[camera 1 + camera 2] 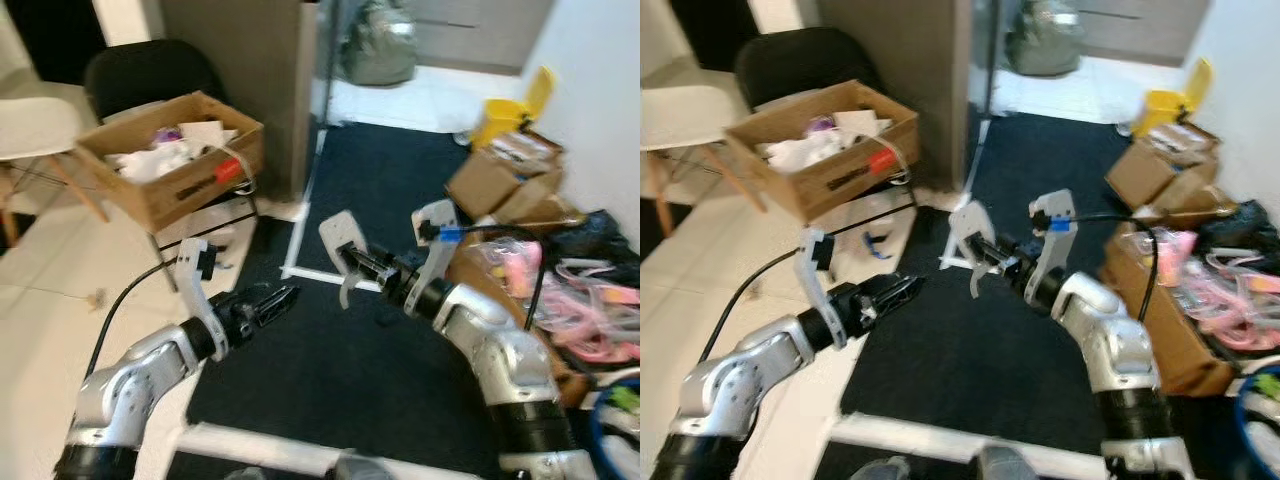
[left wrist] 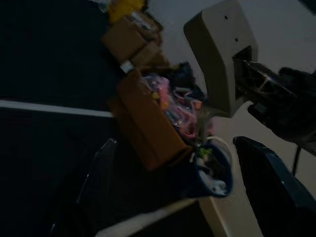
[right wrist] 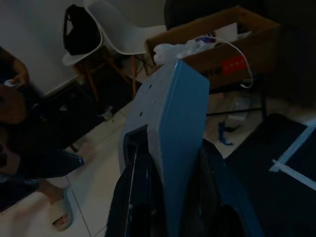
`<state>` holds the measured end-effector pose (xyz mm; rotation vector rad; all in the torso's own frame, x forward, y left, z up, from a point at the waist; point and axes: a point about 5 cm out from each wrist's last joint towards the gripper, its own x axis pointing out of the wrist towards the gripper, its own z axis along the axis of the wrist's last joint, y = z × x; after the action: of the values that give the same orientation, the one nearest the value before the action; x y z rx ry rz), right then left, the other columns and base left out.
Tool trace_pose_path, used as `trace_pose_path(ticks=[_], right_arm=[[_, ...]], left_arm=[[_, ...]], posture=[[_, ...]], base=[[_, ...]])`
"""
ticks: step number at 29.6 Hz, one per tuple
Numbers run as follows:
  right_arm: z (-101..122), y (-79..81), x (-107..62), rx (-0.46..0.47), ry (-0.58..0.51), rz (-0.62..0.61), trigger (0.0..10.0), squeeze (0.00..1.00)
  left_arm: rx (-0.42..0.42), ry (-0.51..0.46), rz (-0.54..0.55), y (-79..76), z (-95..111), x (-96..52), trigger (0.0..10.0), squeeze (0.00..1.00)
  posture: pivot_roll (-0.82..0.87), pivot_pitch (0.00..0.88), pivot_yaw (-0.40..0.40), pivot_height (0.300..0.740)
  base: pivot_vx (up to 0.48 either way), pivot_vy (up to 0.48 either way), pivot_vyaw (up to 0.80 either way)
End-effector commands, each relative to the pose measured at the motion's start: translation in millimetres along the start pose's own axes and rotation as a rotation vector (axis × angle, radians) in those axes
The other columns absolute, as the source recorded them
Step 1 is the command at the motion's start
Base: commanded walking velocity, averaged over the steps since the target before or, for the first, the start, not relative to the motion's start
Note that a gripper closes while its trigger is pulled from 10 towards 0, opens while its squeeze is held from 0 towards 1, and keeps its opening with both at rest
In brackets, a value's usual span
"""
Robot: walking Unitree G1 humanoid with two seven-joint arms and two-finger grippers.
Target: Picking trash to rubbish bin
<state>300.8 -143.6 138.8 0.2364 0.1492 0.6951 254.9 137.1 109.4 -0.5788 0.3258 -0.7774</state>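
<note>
Left eye view: the right end effector (image 1: pixel 352 265) hovers over the dark carpet (image 1: pixel 330 370), its fingers clamped on a flat pale plastic scrap (image 1: pixel 340 240). The left end effector (image 1: pixel 275 300) hangs lower on the left with fingers spread open, holding nothing. Far left, a trash-filled cardboard box (image 1: pixel 165 190) rests on a black chair (image 1: pixel 150 70).

A white moulded plastic chair with wooden legs (image 1: pixel 35 135) stands on pale floor tiles (image 1: pixel 50 300) at the left. A black padded chair (image 1: pixel 150 70) stands behind it. A dark navy carpet (image 1: pixel 330 370) covers the centre floor, crossed by a white strip (image 1: pixel 300 225). A yellow plastic container (image 1: pixel 505 115) sits by the right wall. A sandalled foot (image 3: pixel 59 215) rests on the tiles.
</note>
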Motion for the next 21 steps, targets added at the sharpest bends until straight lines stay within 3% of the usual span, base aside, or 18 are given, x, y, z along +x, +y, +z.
trace_pose_path(ticks=[1,10,21], right_arm=[[4.8,-3.8,-2.6,-0.008,-0.021,-0.020,10.0,0.00],[4.4,-4.6,-2.5,-0.009,-0.019,-0.020,10.0,0.00],[3.4,-4.8,-2.0,-0.007,-0.017,-0.022,10.0,0.00]], left_arm=[[0.027,0.004,-0.012,-2.4,2.7,1.8,10.0,0.00],[0.038,0.010,-0.014,-2.1,2.0,2.3,10.0,0.00],[0.064,0.017,-0.003,-0.2,1.7,2.4,10.0,0.00]], posture=[[-0.06,0.000,-0.024,0.740],[-0.06,0.000,-0.026,0.740],[-0.06,0.000,-0.028,0.740]], base=[[0.341,0.000,0.00],[0.351,0.000,0.00],[0.480,0.000,0.00]])
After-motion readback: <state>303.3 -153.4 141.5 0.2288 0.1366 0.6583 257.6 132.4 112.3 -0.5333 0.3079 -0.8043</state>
